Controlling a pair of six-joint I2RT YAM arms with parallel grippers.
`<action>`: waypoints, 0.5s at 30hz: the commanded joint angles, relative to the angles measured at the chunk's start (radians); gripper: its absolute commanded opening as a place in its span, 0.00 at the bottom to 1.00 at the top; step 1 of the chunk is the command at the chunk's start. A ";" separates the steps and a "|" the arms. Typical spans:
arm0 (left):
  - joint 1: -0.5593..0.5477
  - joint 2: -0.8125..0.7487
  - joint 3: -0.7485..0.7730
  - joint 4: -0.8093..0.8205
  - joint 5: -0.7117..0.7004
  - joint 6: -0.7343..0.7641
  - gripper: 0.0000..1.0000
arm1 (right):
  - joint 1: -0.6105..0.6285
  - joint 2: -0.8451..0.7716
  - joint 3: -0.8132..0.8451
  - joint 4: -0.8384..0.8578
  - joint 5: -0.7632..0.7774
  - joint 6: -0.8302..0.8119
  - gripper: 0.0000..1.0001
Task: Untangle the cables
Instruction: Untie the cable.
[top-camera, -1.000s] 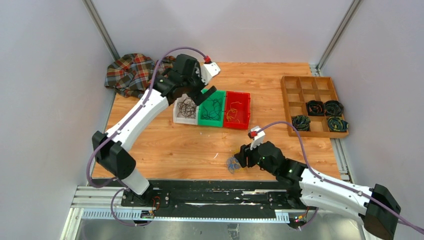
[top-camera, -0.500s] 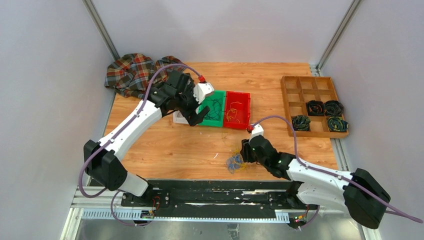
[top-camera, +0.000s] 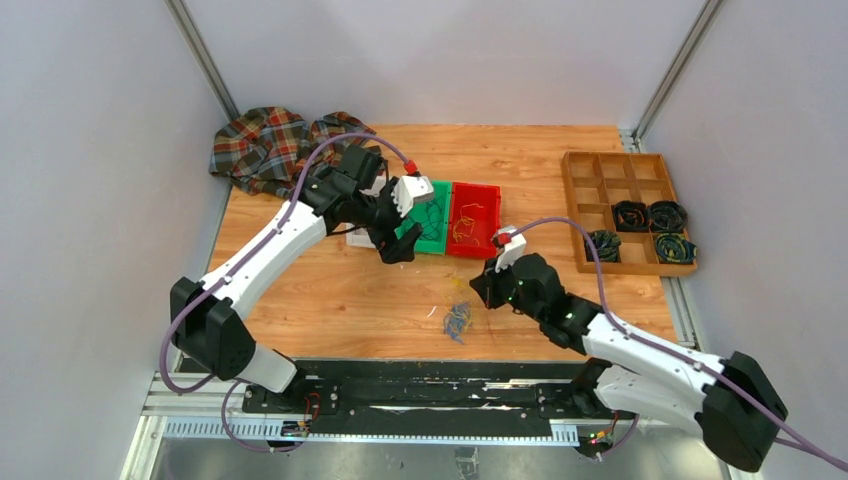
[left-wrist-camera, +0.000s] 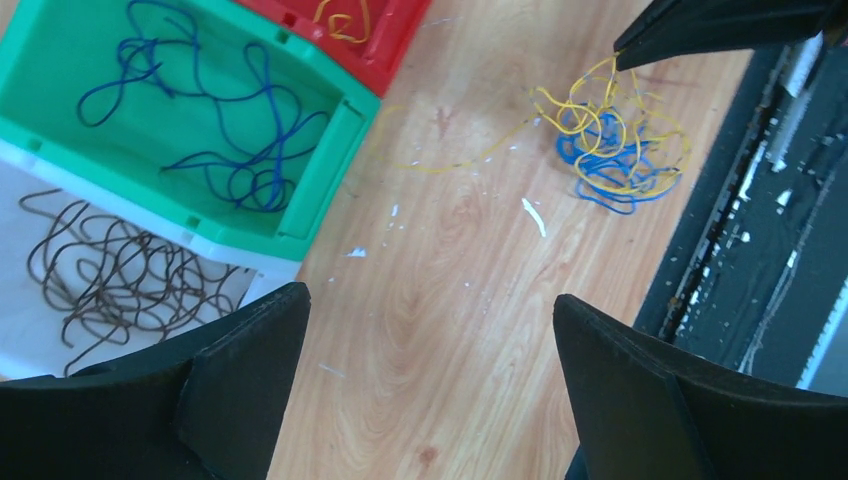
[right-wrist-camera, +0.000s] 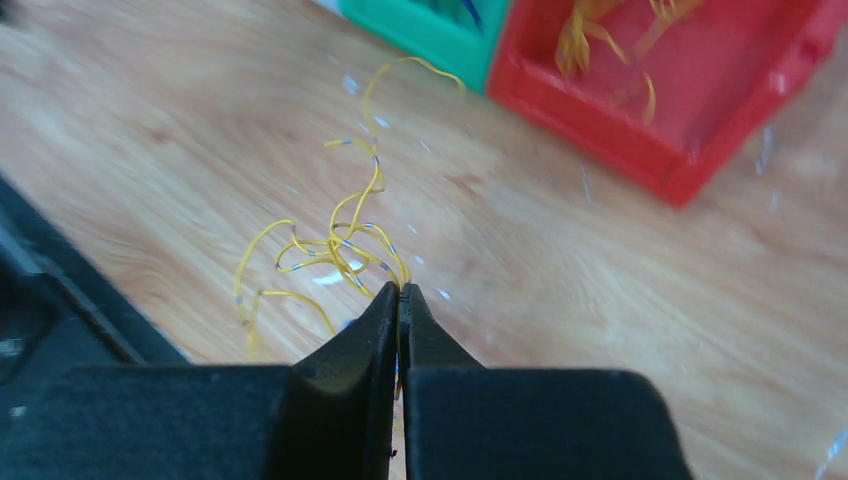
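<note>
The cables (top-camera: 457, 320) are a small clump of yellow and blue wire loops on the wooden table, near its front edge. From the left wrist the cables (left-wrist-camera: 615, 150) show at upper right, with one yellow strand trailing left. My right gripper (top-camera: 481, 296) is just right of the clump and shut on a yellow cable (right-wrist-camera: 335, 240) that runs out from its tips (right-wrist-camera: 400, 290). My left gripper (top-camera: 398, 246) hangs open over bare wood (left-wrist-camera: 430, 300), at the front of the bins, well apart from the clump.
Three bins stand mid-table: a white one (left-wrist-camera: 30, 340) with brown wires, a green one (top-camera: 425, 248) with blue wires, a red one (top-camera: 472, 252) with yellow wires. At the right is a wooden compartment tray (top-camera: 570, 200) with coiled bundles. A plaid cloth (top-camera: 270, 145) lies at back left.
My right gripper has shut on a yellow strand. My left gripper has come down from over the bins toward the table's middle.
</note>
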 joint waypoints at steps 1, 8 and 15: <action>-0.014 -0.055 0.010 -0.068 0.115 0.093 0.96 | -0.016 -0.106 0.073 0.043 -0.154 -0.048 0.01; -0.051 -0.117 0.055 -0.131 0.208 0.129 0.99 | -0.014 -0.127 0.102 0.082 -0.263 0.000 0.01; -0.134 -0.121 0.027 -0.131 0.207 0.130 0.87 | -0.015 -0.121 0.101 0.141 -0.324 0.023 0.01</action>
